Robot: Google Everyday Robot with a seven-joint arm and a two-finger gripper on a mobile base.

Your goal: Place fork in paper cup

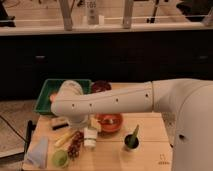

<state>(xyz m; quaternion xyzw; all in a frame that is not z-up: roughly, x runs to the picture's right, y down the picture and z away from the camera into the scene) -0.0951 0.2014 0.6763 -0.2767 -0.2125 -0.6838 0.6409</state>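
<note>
Roughly, three cups: one small white paper cup (90, 137), one light green plastic cup (60, 159), one dark green cup (131, 143). One orange bowl (109, 121). The gripper (83, 126), spread, sits at the paper cup's eleven o'clock, mostly hidden beneath the white arm (115, 101).

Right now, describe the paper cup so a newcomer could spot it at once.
On the wooden table, find the orange bowl in the middle. The paper cup stands just left of it and nearer the camera, close by the gripper at the arm's end. It is the only white cup: the light green cup sits further left, the dark green cup to the right.
</note>
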